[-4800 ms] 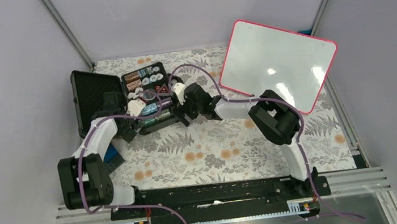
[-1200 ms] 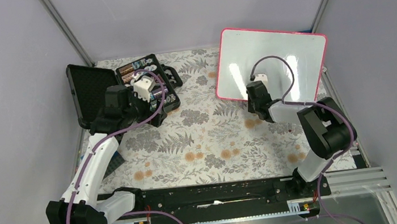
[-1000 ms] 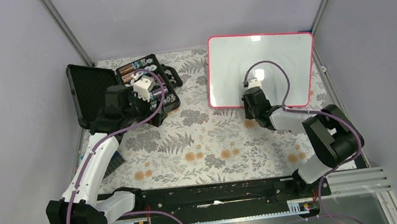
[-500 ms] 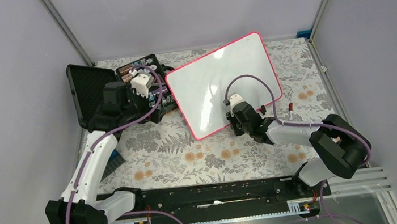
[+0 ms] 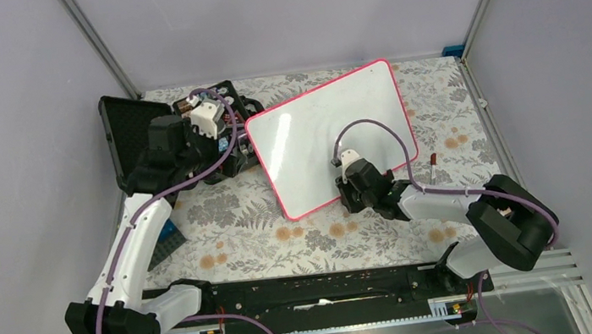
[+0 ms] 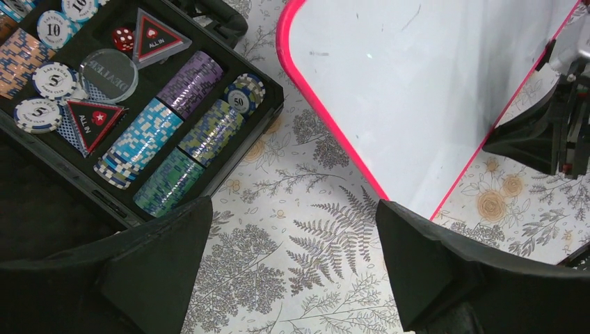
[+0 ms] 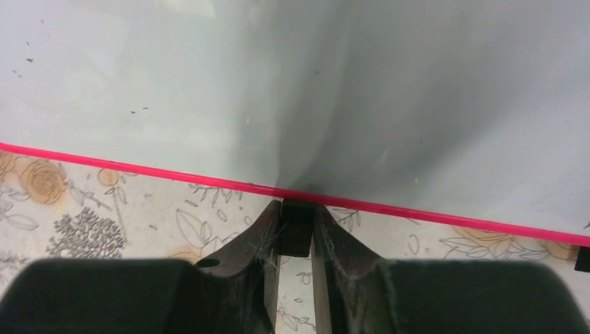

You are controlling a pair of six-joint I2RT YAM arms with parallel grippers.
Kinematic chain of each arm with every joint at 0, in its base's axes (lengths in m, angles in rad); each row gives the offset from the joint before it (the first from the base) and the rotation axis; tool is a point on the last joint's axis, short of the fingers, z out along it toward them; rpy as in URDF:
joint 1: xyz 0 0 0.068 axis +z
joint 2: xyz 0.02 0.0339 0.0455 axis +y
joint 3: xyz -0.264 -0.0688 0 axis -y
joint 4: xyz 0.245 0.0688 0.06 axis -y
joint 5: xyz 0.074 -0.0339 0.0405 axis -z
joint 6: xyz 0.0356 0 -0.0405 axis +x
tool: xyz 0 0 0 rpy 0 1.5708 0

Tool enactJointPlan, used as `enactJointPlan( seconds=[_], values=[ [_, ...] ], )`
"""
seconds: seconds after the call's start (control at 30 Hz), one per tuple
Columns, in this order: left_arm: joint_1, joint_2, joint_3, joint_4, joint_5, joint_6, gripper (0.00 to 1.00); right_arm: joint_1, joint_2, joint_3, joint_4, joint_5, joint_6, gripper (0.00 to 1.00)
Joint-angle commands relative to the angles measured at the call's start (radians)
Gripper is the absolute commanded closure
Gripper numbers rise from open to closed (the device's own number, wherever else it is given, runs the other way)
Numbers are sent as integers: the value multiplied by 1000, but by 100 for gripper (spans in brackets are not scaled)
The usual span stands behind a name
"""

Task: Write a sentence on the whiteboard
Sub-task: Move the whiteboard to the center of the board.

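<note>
Right gripper (image 5: pixel 349 201) has the whiteboard (image 5: pixel 306 136) by its near edge, mid-table.
In the right wrist view I see its fingers (image 7: pixel 268 236) nearly closed, pinching a small black clip (image 7: pixel 298 238) on the pink rim. The board's left corner sits just beside the open black case (image 6: pixel 229 149) of poker chips (image 6: pixel 142 142). I can't tell whether the board lies flat. Left gripper (image 6: pixel 296 216) hangs over the floral cloth (image 6: pixel 278 278) by the case, jaws spread wide, holding nothing.
</note>
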Motion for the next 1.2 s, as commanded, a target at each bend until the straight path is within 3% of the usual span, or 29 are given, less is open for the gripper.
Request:
enactJointPlan(
  seconds=[0.0,0.73,0.8,0.9,0.93,1.17],
  values=[
    [-2,-24,60,18,-9,-25,1,42,-42,-16,-29,-173,9,100],
    [-2,-33,82,-3,-34,-50,1,152,-32,-46,32,-243,-15,99],
    [-2,-30,82,-3,-33,-49,1,153,-37,-45,30,-245,-17,86],
    [-2,-29,83,-9,-32,-43,1,153,-49,-38,16,-236,-30,48],
    [-2,-27,87,-14,-32,-42,1,152,-54,-36,15,-226,-31,41],
    [-2,-7,143,-82,10,-20,1,152,-87,-4,-38,-211,-72,19]
  ],
)
